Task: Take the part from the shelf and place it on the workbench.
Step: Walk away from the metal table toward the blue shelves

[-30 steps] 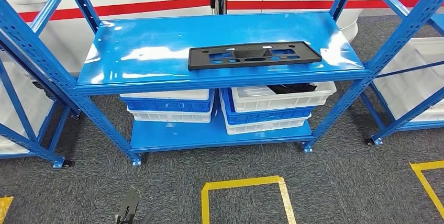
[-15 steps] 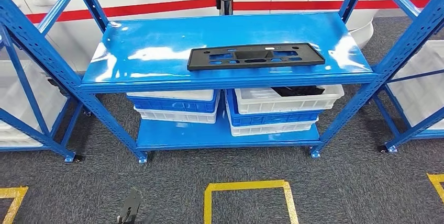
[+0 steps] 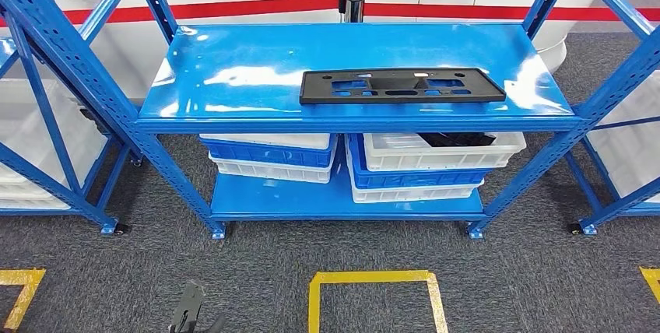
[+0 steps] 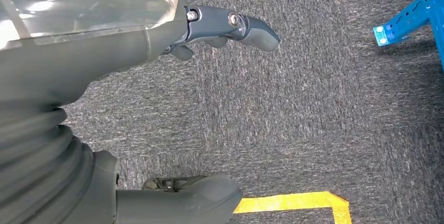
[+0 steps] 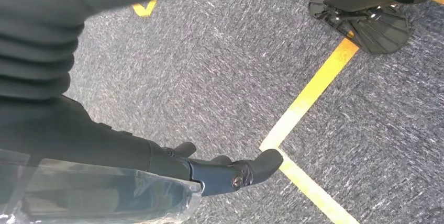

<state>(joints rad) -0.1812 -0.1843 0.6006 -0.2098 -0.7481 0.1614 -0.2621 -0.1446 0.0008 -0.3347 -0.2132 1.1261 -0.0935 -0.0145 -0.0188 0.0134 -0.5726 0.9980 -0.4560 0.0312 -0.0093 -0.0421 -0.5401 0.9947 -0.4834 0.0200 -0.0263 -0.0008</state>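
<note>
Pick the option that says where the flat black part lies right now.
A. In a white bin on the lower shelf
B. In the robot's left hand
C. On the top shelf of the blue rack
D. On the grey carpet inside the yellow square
C: the flat black part lies flat on the glossy top shelf of the blue rack, toward its right front.

Head view looks down and forward at the shelf (image 3: 358, 68); both wrist views face nearby carpet (image 4: 314, 103).
</note>
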